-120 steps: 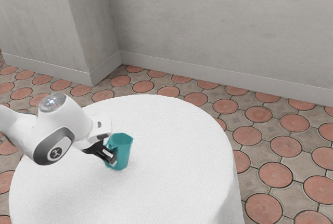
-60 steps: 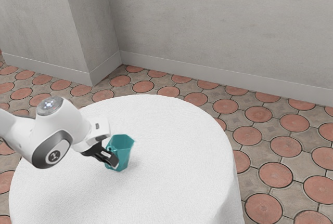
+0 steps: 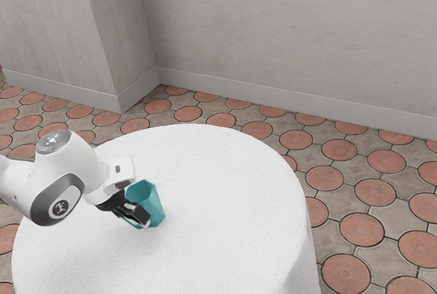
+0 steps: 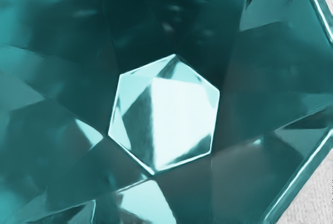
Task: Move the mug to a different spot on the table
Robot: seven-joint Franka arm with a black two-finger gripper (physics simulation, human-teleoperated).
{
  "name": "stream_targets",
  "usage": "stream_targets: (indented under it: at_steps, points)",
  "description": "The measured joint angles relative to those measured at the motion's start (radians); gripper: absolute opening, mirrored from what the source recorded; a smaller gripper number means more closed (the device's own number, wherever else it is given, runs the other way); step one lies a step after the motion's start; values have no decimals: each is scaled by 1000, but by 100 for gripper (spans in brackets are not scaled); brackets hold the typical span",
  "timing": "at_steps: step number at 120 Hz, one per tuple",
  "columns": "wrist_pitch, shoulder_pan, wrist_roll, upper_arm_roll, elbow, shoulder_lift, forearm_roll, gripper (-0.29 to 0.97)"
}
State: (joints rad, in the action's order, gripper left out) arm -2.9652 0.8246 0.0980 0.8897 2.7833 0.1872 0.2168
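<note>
A: Where is the mug (image 3: pixel 149 202) just now?

B: On the half of the round worktop (image 3: pixel 232 192) toward the exterior view's left, between its middle and that edge; it is tilted, mouth leaning toward the arm (image 3: pixel 58 185), foot pointing toward the worktop's middle; whether the foot touches the cloth I cannot tell, though a shadow lies right under it.

A: And the pincer (image 3: pixel 132 213)?

B: Clamped on the mug; the black fingers take its wall at the side nearest the arm, and the mug leans at the same angle as the hand.

A: What does the wrist view give?

B: The hand looks straight down into the cup; faceted teal walls all round and the pale six-sided bottom (image 4: pixel 164 112) in the middle; a strip of white cloth shows just outside the rim.

A: What is around it?

B: The arm's white body stands between the mug and the worktop's edge at the exterior view's left; from the mug toward the far edge and the edge at the exterior view's right the white cloth runs on; beyond the worktop lies a floor (image 3: pixel 355 192) of round terracotta tiles, then a pale skirting board (image 3: pixel 273 95) and grey walls (image 3: pixel 287 28) meeting in a corner, all well apart from the mug.
</note>
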Motion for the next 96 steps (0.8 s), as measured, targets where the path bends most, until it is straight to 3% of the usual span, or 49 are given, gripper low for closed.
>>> stream_targets:
  at_steps: [25,63,96]
  points:
    - [14,-4,0,4,6,17,1,67]
    - [35,-25,-11,-13,3,151,6,68]
    - [83,-217,-29,-211,-14,222,7,68]
